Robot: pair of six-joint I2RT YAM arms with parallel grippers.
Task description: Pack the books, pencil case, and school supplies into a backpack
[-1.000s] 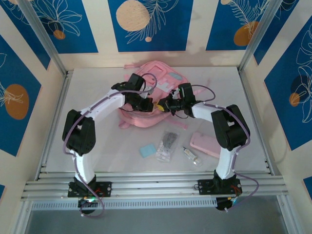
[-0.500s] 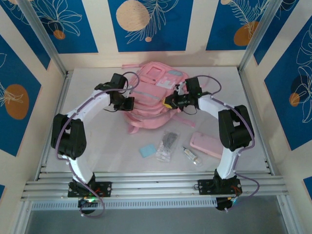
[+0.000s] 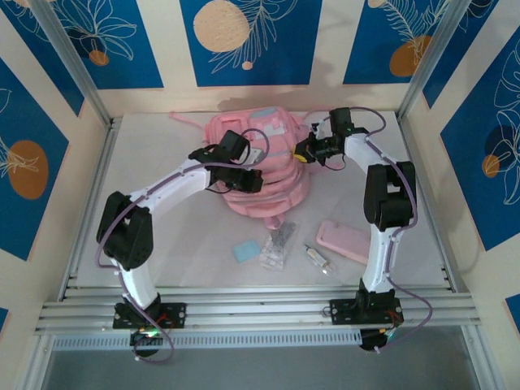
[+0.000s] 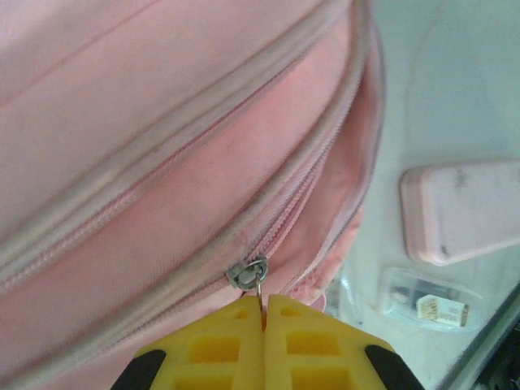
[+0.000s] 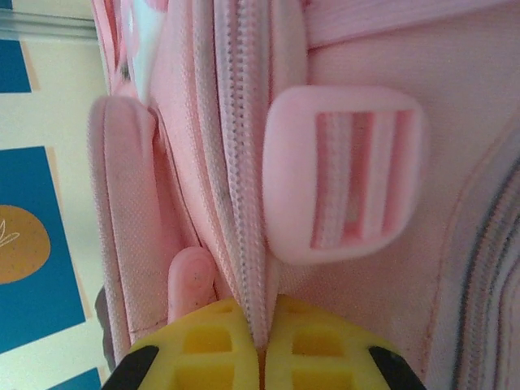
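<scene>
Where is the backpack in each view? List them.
Top external: backpack far centre.
Left wrist: left and centre, zipper pull at the jaws.
Right wrist: centre and right, buckle showing.
Shared landmark: pencil case, right of it in top and left wrist.

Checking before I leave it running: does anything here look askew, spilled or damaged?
Nothing spilled or torn. The backpack sits bunched and skewed, the left gripper shut on its zipper pull, the right gripper pinching a zipper seam.
</scene>
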